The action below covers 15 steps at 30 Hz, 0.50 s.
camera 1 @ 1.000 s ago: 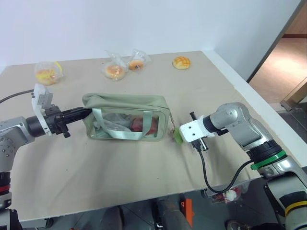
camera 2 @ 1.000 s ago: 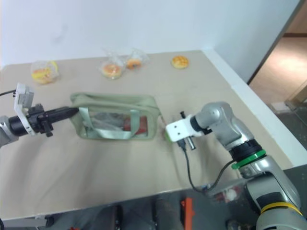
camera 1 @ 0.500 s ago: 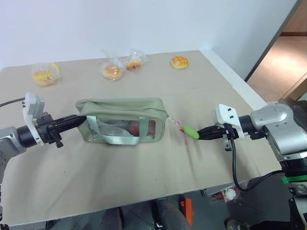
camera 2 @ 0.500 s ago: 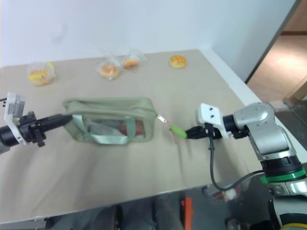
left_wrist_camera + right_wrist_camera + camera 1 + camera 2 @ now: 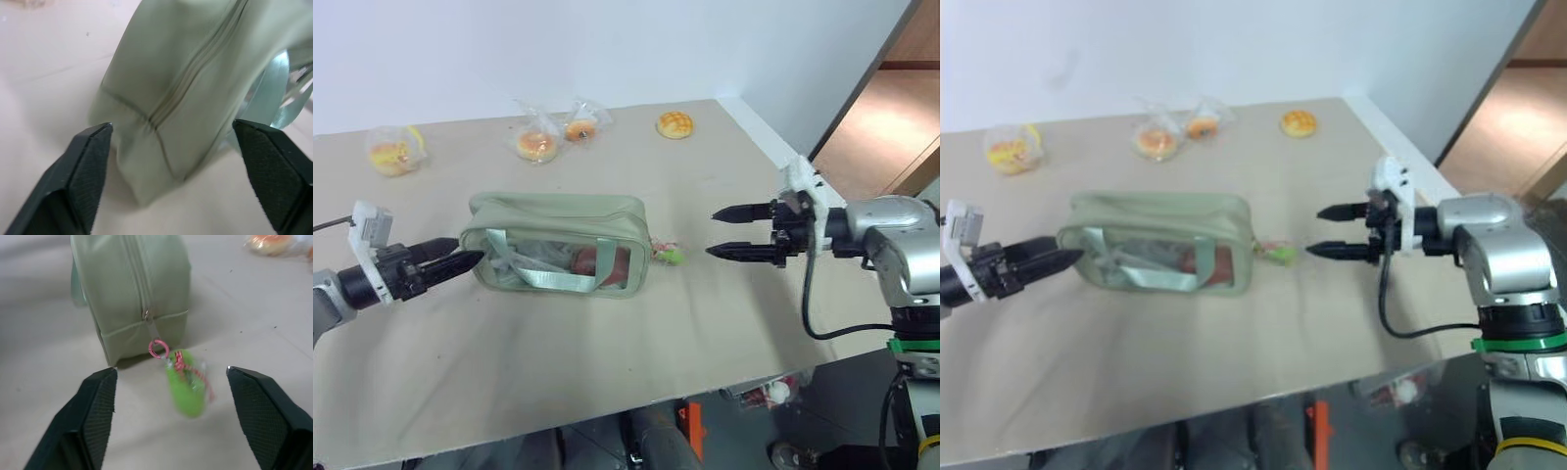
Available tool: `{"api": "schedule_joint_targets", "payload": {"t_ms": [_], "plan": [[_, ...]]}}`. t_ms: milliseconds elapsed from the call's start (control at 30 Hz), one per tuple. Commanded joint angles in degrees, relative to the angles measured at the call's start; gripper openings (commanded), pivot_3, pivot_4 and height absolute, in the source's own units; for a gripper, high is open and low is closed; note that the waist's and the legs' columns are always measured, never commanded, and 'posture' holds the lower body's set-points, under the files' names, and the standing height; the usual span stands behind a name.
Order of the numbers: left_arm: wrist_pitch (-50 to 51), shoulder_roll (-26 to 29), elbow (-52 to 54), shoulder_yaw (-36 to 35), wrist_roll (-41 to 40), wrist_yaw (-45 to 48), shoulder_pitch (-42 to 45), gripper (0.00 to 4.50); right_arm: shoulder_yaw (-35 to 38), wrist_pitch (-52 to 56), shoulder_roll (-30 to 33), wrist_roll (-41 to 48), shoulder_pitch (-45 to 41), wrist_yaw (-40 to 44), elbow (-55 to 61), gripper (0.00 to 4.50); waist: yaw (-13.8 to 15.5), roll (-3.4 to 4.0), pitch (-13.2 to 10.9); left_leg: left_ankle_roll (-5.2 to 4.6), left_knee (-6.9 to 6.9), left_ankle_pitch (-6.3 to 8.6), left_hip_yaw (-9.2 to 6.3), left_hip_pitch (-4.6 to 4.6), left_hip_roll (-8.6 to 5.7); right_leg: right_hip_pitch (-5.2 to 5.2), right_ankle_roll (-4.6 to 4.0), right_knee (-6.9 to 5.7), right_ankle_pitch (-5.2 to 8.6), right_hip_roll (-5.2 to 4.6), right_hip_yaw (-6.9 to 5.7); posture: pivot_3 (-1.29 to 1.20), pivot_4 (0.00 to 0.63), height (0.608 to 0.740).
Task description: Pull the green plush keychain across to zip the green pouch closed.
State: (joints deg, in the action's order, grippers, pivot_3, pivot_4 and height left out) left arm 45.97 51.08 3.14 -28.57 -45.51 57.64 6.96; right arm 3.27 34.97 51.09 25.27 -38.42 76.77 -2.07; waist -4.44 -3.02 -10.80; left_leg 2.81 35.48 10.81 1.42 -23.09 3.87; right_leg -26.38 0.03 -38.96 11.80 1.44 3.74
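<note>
On the far left, the left pincer point(image 5: 450, 261) hangs low over the bench point(image 5: 607, 343) with its two black fingers spread apart. It points at the left end of the green pouch point(image 5: 558, 245), very near it, and it pinches nothing; in the left wrist view the end seam of the pouch lies between the two open pads without touching them.

The pouch stands upright in the middle of the bench, with its clear window toward the robot. In the right wrist view the zipper line runs closed along the top, and the slider sits at the right end, turned down over the edge. So I judge that the zipping itself is done and the step in hand is the release and retreat.

Just beside the right end of the pouch lies the green plush keychain point(image 5: 668, 254), on the bench surface, joined to the slider by a small pink ring point(image 5: 157, 349).

To the right, the right pincer point(image 5: 724, 232) is well apart from the keychain, fingers spread wide, empty, pointing toward the pouch.

To do this step well, both arms should draw straight away from the pouch, without sweeping sideways, so that no finger catches the webbing straps point(image 5: 524, 276) or the keychain and drags the slider open again.
</note>
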Motion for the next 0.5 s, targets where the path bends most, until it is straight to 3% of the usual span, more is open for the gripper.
{"api": "schedule_joint_targets", "payload": {"t_ms": [33,233,500], "plan": [[-2.87,2.86,0.66,-6.23,2.15,2.85,-6.95,4.04,6.18,2.48,3.33,3.62,3.46,-0.99,4.42,3.65,-0.02,0.0,0.0,-0.17,0.0,0.16,0.01,0.03,0.0,0.02,0.0,-0.02,0.15,-0.01,0.0,0.0,0.15,0.74],[-0.97,0.64,-2.59,-12.84,-1.31,-0.34,-8.73,4.04,12.44,6.98,2.31,7.96,12.08,-8.06,12.2,3.65,0.15,0.0,0.0,-0.5,0.0,0.4,-0.08,0.02,0.01,0.03,-0.09,-0.03,0.34,0.0,-0.11,0.0,0.15,0.74],[-0.11,-1.49,-4.25,-12.27,-3.98,-3.0,-4.07,4.04,13.13,9.84,-1.16,12.32,14.86,-15.71,17.62,3.65,0.08,-0.06,0.01,-0.47,0.42,0.4,0.03,0.03,-0.04,0.14,-0.06,-0.03,0.23,-0.06,0.04,0.0,0.15,0.74]]}}
